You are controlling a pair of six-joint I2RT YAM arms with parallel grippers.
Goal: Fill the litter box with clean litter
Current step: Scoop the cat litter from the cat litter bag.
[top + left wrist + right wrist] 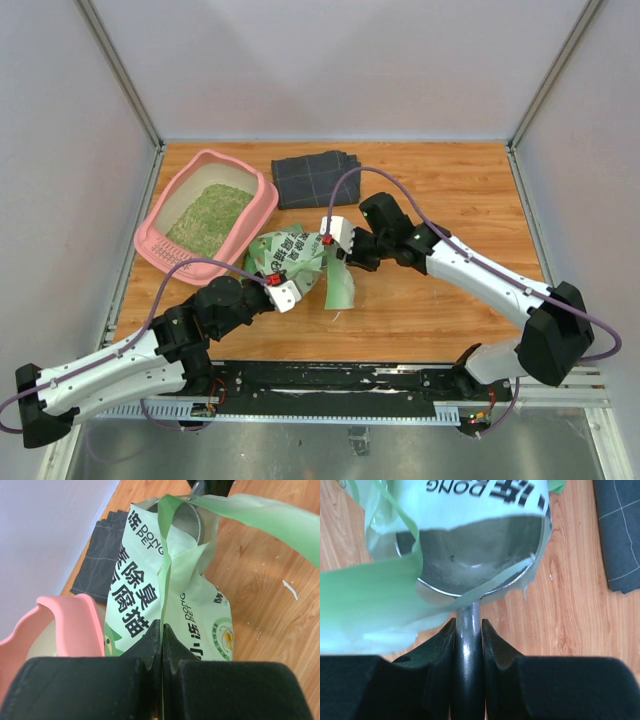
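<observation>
The crinkled green-and-white plastic bag [290, 258] lay on the smooth wooden table [450, 190]. The left end effector [161, 630] pinched the bag's thin film, its fingers pressed flat together. The right end effector [468, 626] clamped the round handle of a glossy grey metal scoop [475, 555], whose bowl sat inside the bag's open mouth. Beyond the bag to the left sat the rounded pink plastic litter box [150, 240], holding grainy greenish-tan litter [210, 215]. A dark folded cloth [315, 178] lay beyond the bag.
</observation>
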